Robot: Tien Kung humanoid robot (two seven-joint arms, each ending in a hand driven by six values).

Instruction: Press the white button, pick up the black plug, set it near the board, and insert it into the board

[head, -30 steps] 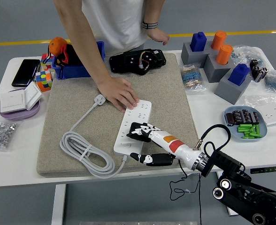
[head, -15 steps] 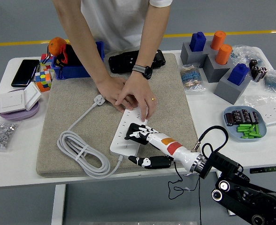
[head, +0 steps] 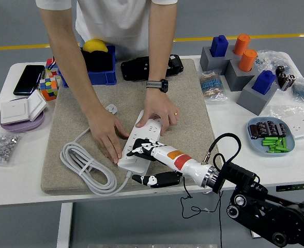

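Where the beige felt mat covers the middle of the white bench, the long white power strip board lies slanted on it, and the robot's right hand, black and white with an orange patch on its forearm, rests on the strip's near end with its fingers spread flat over the sockets and clamped on nothing; its thumb sticks out below, off the strip's near edge. A person at the far side presses both hands on the strip: one hand at its left edge, just beside the robot's fingers, the other hand, with a wristwatch, on its far end. The strip's white coiled cable loops on the mat to the left, ending in a white plug. A black plug cannot be made out. No brand or writing is legible anywhere.
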